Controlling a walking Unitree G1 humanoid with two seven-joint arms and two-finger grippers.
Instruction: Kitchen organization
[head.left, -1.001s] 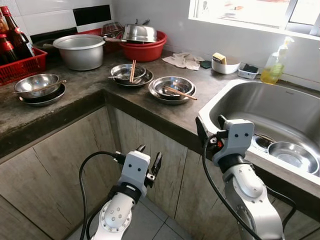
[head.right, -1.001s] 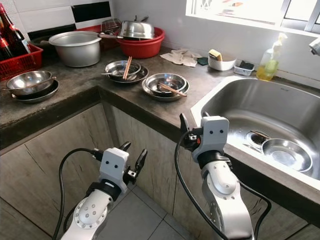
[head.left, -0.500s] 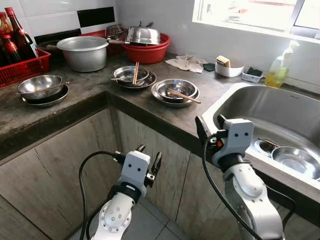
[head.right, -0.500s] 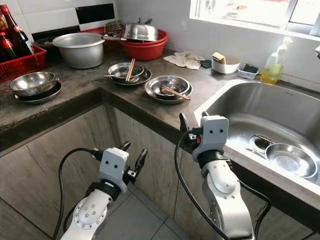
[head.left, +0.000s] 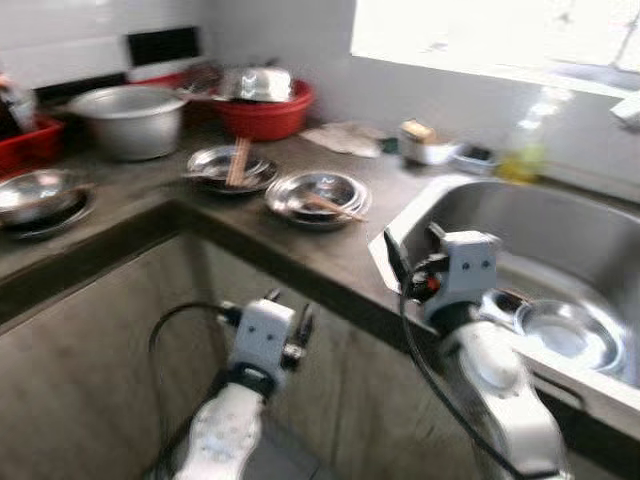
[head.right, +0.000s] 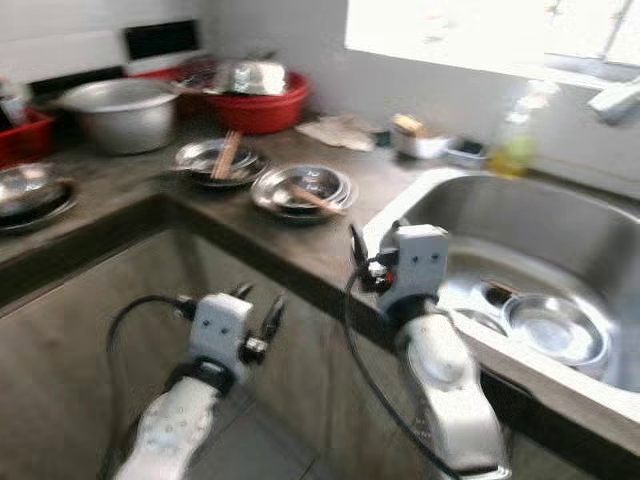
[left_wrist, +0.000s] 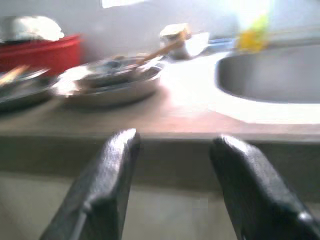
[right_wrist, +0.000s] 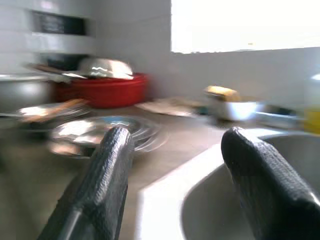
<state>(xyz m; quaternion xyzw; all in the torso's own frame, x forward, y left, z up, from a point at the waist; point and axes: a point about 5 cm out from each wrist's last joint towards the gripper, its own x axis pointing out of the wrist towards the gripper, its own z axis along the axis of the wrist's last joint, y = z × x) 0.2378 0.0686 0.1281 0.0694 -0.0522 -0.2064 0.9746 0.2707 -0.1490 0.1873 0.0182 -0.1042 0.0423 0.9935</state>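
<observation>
Dark stone countertop wraps an L-shaped corner beneath a bright window, and our head views are blurred, which we read as camera motion. In the left eye view we see a steel bowl with chopsticks near the corner, a second bowl with chopsticks behind it, a red basin and a large steel pot by the wall. We judge these dishes are staged beside the sink for washing. Our left gripper hangs low before the cabinet front; our right gripper is raised at the sink's near corner.

In the right eye view a steel bowl lies in the sink basin, and a soap bottle stands on the ledge behind.

In the left wrist view the two fingers stand apart with nothing between them, aimed at the counter edge.

In the right wrist view the fingers are likewise spread and empty, bracketing the counter and sink rim.

Against half a second ago the whole scene has shifted leftward and blurred, so our camera has moved; both arms keep their posture.
</observation>
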